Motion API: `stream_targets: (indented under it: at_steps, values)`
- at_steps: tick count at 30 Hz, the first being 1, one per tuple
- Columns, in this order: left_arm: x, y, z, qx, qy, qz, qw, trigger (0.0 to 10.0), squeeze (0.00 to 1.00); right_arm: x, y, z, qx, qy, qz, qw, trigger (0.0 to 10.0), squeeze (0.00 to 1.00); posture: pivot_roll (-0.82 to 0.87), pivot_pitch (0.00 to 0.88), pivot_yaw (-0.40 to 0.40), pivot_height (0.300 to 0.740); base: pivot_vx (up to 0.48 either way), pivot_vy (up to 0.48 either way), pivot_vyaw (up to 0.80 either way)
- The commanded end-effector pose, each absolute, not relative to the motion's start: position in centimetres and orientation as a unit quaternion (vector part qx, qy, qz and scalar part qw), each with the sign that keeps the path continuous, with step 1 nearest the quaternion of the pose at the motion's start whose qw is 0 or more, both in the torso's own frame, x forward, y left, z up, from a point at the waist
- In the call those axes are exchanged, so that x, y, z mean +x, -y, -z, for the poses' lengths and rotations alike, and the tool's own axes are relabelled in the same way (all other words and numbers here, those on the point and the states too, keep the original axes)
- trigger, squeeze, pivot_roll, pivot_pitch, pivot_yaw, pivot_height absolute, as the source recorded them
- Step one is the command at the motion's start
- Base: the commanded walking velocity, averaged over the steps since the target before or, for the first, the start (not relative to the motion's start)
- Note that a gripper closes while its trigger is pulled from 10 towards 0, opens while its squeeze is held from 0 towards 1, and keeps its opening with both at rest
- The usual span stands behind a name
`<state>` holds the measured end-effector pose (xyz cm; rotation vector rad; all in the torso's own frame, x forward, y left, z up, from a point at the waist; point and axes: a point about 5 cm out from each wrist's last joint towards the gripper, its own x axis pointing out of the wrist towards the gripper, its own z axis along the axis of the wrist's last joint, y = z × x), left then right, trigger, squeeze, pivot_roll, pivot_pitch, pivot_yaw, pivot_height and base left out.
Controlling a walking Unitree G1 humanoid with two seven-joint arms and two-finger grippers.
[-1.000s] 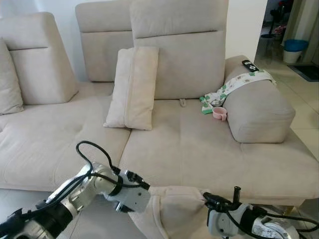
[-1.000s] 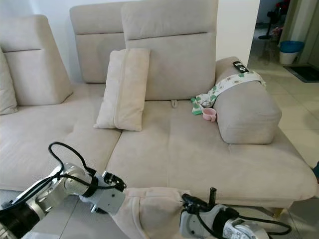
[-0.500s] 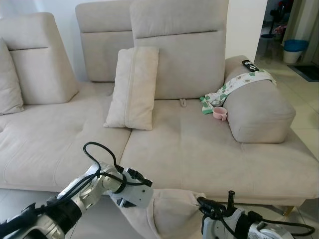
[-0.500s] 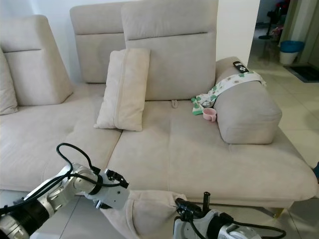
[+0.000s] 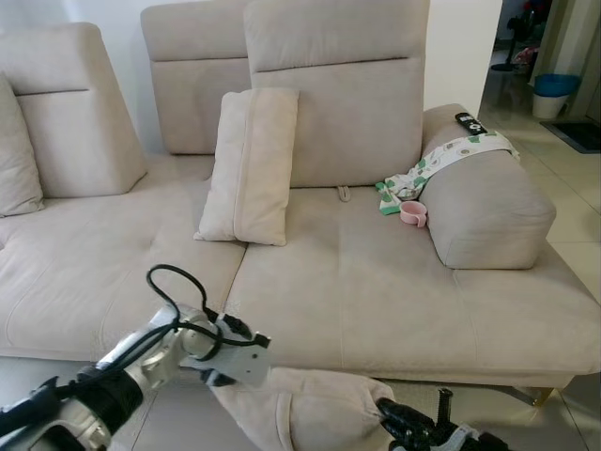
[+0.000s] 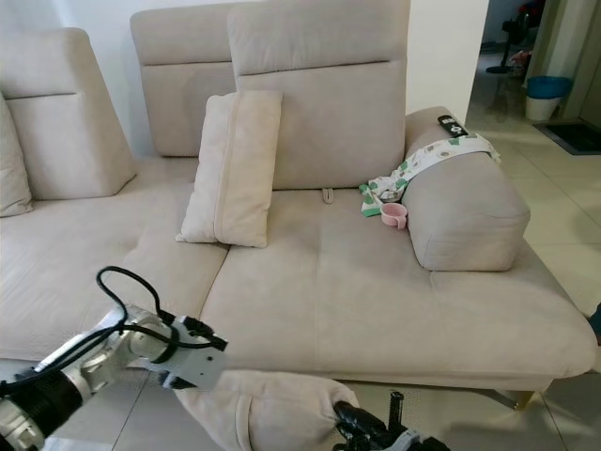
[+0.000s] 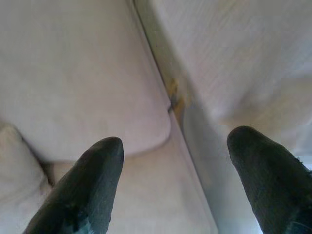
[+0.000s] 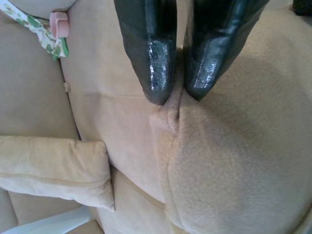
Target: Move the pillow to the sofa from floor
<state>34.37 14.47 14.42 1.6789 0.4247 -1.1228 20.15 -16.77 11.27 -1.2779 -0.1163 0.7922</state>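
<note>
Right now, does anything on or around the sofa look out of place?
Yes. A beige pillow hangs below the sofa seat's front edge, pinched by the right claw. A patterned cloth is draped over the armrest, with a pink cup on the seat below and a remote on top.

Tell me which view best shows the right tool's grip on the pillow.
The right wrist view: both black fingers are shut on a fold of the pillow. The left and right eye views show the pillow low in front of the sofa, the right tool mostly cut off at the bottom edge.
</note>
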Motion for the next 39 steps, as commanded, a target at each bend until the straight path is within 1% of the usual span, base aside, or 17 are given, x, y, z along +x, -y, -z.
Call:
stream_targets:
  at_steps: [1, 5, 7, 10, 11, 12, 15, 19, 22, 24, 28, 35, 39]
  values:
    - [34.5, -15.1, -14.1, 0.716, -0.191, 0.458, 0.490, 10.0, 0.00, 20.1, 16.5, -11.7, -0.586, 0.068, -0.358, 0.724, 0.0, 0.00, -0.05, 0.026, 0.132, 0.519, 0.000, 0.000, 0.00]
    - [34.5, -15.0, -14.2, 0.718, -0.192, 0.460, 0.486, 10.0, 0.00, 20.1, 16.6, -11.8, -0.587, 0.068, -0.356, 0.724, 0.0, 0.00, -0.06, 0.023, 0.131, 0.519, 0.000, 0.000, 0.00]
    - [34.1, -15.1, -14.0, 0.714, -0.199, 0.474, 0.476, 10.0, 0.00, 20.2, 16.7, -11.9, -0.589, 0.069, -0.353, 0.724, 0.0, 0.00, -0.06, 0.022, 0.130, 0.519, 0.000, 0.000, 0.00]
    - [33.9, -15.1, -13.9, 0.713, -0.202, 0.476, 0.473, 10.0, 0.00, 20.2, 16.9, -11.9, -0.590, 0.068, -0.352, 0.724, 0.0, 0.00, -0.06, 0.020, 0.128, 0.519, 0.000, 0.000, 0.00]
    - [33.9, -15.4, -13.9, 0.717, -0.205, 0.471, 0.470, 10.0, 0.00, 20.3, 17.2, -11.8, -0.588, 0.063, -0.347, 0.728, 0.0, 0.00, -0.05, 0.020, 0.125, 0.519, 0.000, 0.000, 0.00]
    - [33.9, -15.4, -13.9, 0.717, -0.205, 0.471, 0.470, 10.0, 0.00, 20.3, 17.2, -11.8, -0.588, 0.063, -0.347, 0.728, 0.0, 0.00, -0.05, 0.020, 0.125, 0.519, 0.000, 0.000, 0.00]
    - [34.3, -16.5, -14.0, 0.727, -0.219, 0.450, 0.470, 10.0, 0.00, 20.0, 18.5, -11.5, -0.587, 0.044, -0.329, 0.739, 0.0, 0.00, -0.05, 0.019, 0.121, 0.519, 0.000, 0.000, 0.00]
    - [34.2, -16.8, -14.0, 0.722, -0.226, 0.452, 0.473, 10.0, 0.00, 19.9, 18.9, -11.7, -0.591, 0.047, -0.313, 0.742, 0.0, 0.00, -0.06, 0.020, 0.121, 0.519, 0.000, 0.000, 0.00]
    - [34.0, -16.9, -14.0, 0.718, -0.230, 0.457, 0.472, 10.0, 0.00, 20.1, 18.9, -11.9, -0.593, 0.053, -0.305, 0.743, 0.0, 0.00, -0.06, 0.020, 0.121, 0.519, 0.000, 0.000, 0.00]
    - [33.7, -16.9, -13.7, 0.712, -0.239, 0.469, 0.465, 10.0, 0.00, 20.7, 18.6, -12.8, -0.600, 0.074, -0.284, 0.744, 0.0, 0.00, -0.06, 0.018, 0.122, 0.519, 0.000, 0.000, 0.00]
    - [33.2, -16.3, -13.6, 0.705, -0.237, 0.483, 0.463, 10.0, 0.00, 21.6, 18.3, -13.5, -0.604, 0.088, -0.264, 0.746, 0.0, 0.00, -0.06, 0.016, 0.120, 0.519, 0.000, 0.000, 0.00]
    - [32.7, -15.9, -13.2, 0.697, -0.237, 0.497, 0.459, 10.0, 0.00, 22.6, 18.1, -14.5, -0.607, 0.108, -0.254, 0.745, 0.0, 0.00, -0.07, 0.014, 0.113, 0.519, 0.000, 0.000, 0.00]
    - [32.7, -15.4, -12.9, 0.695, -0.233, 0.499, 0.463, 10.0, 0.00, 22.9, 17.6, -14.7, -0.605, 0.115, -0.259, 0.744, 0.0, 0.00, -0.07, 0.013, 0.109, 0.519, 0.000, 0.000, 0.00]
